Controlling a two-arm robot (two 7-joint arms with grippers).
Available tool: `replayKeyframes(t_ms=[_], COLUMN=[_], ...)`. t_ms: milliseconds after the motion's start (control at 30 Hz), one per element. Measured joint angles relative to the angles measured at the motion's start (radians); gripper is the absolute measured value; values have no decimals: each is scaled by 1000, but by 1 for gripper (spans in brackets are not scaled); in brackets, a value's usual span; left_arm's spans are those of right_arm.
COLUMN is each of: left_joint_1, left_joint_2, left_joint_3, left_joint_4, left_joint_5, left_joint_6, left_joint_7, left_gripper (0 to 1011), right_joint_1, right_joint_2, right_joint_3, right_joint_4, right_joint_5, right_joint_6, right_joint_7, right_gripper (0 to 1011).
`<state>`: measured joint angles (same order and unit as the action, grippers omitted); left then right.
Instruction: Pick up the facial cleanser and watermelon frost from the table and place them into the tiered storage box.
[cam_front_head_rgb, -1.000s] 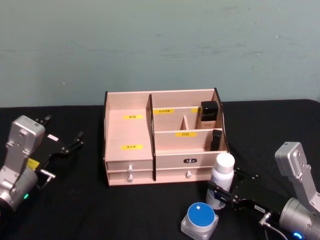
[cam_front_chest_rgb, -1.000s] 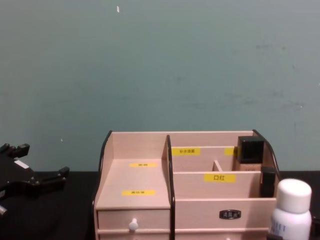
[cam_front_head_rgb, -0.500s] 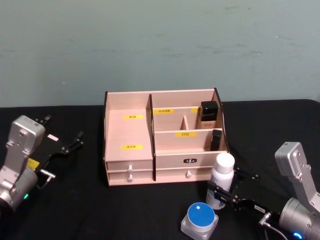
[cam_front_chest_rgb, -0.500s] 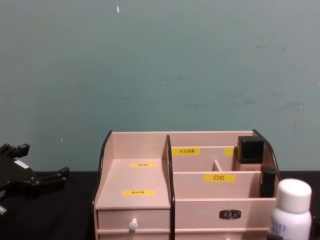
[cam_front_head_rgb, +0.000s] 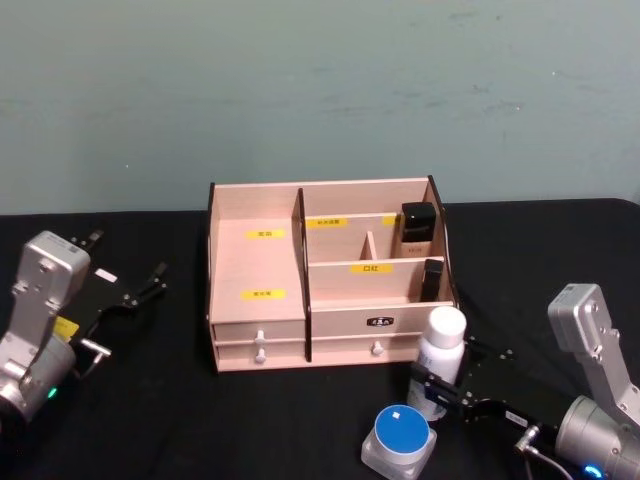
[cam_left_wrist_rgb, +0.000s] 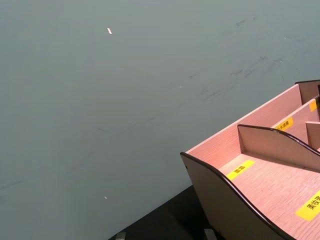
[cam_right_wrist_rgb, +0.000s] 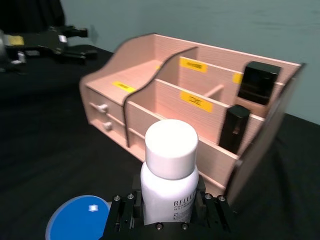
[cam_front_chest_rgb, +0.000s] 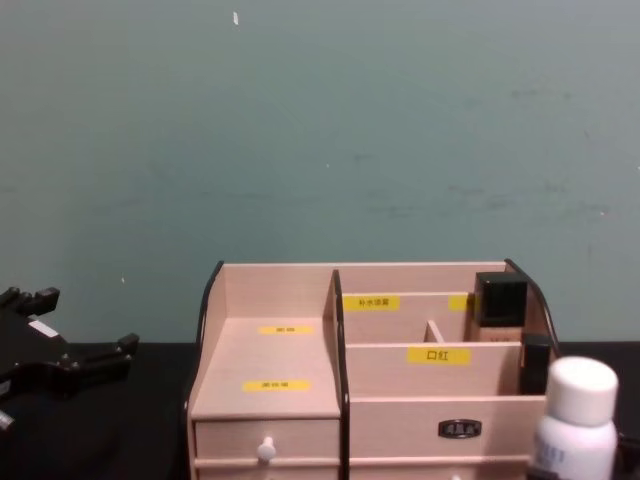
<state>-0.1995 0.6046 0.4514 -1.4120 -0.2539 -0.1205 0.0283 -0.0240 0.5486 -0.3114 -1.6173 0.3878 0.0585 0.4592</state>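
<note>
The facial cleanser (cam_front_head_rgb: 441, 355), a white bottle with a rounded cap, stands on the black table just in front of the tiered storage box (cam_front_head_rgb: 258, 268), at its right end. My right gripper (cam_front_head_rgb: 447, 380) is shut on its lower body; the right wrist view shows the fingers (cam_right_wrist_rgb: 118, 216) pressed against both sides of the facial cleanser (cam_right_wrist_rgb: 169, 172). The watermelon frost (cam_front_head_rgb: 398, 438), a frosted jar with a blue lid, sits just in front and to the left of the bottle. My left gripper (cam_front_head_rgb: 125, 263) hovers open at the table's left side, apart from everything.
Two small black-capped cosmetic bottles (cam_front_head_rgb: 419, 224) occupy the box's right compartments. Three drawers with white knobs (cam_front_head_rgb: 260, 337) face me. The box's large left compartment (cam_left_wrist_rgb: 270, 180) holds only yellow labels. A teal wall rises behind the table.
The facial cleanser and my right gripper have shifted slightly to the left. The left arm, the jar and the box have not moved.
</note>
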Motion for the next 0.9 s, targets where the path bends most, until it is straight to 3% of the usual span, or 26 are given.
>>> replayKeyframes(t_ms=[400,900], left_joint_1=[0,0], left_joint_2=[0,0], left_joint_3=[0,0], left_joint_4=[0,0], left_joint_5=[0,0], left_joint_6=[0,0], left_joint_7=[0,0], left_gripper=[1010,1010], right_joint_1=[18,101], right_joint_2=[30,54], right_joint_3=[-20,-58], right_joint_4=[-87,-166], right_joint_5=[75,84], right_joint_6=[22,76], right_joint_7=[54,34], right_gripper=[592,592])
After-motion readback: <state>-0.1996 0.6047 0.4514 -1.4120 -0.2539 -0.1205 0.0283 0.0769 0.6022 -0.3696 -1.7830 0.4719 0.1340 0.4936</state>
